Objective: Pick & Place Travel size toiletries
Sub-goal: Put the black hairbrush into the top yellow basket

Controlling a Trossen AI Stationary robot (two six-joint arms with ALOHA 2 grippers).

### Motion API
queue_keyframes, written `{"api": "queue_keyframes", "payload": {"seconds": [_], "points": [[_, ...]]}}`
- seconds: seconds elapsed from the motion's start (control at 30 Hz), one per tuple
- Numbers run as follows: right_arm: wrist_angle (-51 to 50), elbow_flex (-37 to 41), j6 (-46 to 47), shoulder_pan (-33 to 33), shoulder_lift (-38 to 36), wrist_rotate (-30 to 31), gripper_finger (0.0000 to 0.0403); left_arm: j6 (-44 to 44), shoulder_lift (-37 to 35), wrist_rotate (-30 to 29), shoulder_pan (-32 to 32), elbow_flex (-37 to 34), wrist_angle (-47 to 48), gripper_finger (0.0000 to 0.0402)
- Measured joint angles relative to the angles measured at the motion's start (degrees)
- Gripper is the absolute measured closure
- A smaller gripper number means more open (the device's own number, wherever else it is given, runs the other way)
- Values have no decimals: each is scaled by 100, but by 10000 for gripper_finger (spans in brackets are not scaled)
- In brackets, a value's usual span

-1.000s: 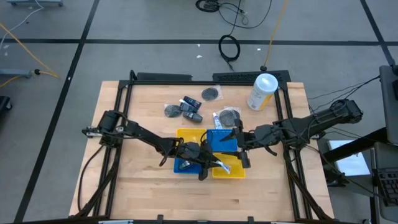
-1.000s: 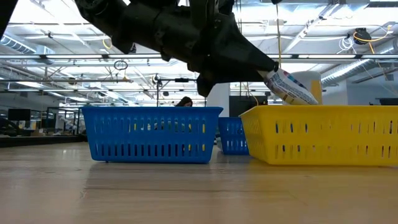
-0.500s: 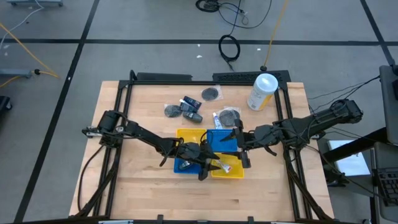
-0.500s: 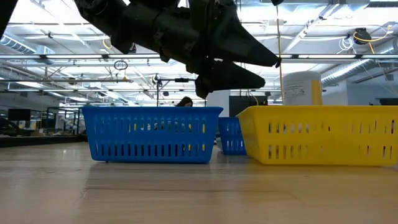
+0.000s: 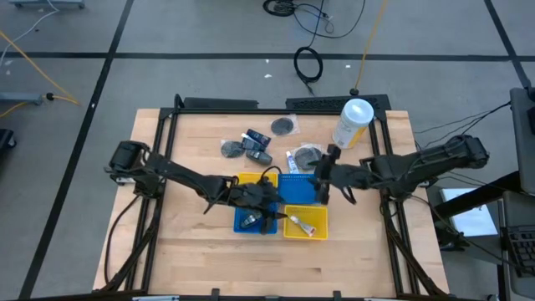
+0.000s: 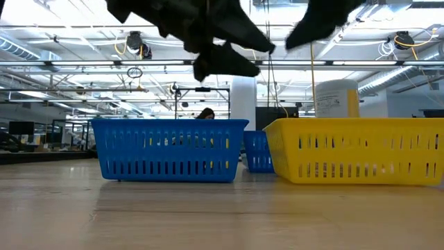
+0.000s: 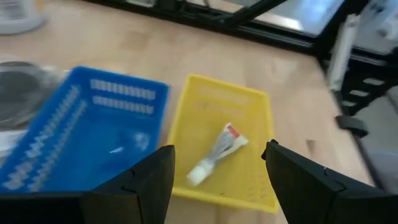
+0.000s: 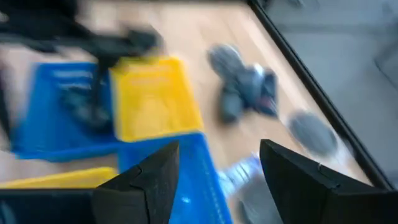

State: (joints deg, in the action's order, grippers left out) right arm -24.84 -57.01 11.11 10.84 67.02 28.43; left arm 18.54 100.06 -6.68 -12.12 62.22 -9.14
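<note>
A thin white tube with a red end lies loose in the yellow square plastic tray toward the near edge of the wooden table. Above the blue tray beside it hangs the left claw, fingers spread, holding nothing. The right claw, also spread and empty, hangs over the farther blue tray. Small dark bottles and grey round packets lie near the far edge.

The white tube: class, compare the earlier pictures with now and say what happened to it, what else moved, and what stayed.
The left gripper let go of the white tube, which now lies in the yellow tray; the gripper then drew back over the blue tray, fingers open. The right gripper pulled back toward the loose toiletries. Those toiletries, the trays and the canister stayed put.
</note>
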Motion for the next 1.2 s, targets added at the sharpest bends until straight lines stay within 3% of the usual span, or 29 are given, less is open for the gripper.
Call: {"api": "queue_keyframes", "payload": {"seconds": [0.2, 0.47, 1.2], "points": [[-2, 538, 662, -1217, 0, -450, 201, -8, -313, -515, 41, 4, 398, 156], [844, 1148, 773, -2523, 226, -1558, 211, -84, -309, -546, 142, 4, 436, 155], [1720, 1171, 632, -3557, 2176, -1655, 211, -168, -305, -549, 160, 4, 467, 156]]}}
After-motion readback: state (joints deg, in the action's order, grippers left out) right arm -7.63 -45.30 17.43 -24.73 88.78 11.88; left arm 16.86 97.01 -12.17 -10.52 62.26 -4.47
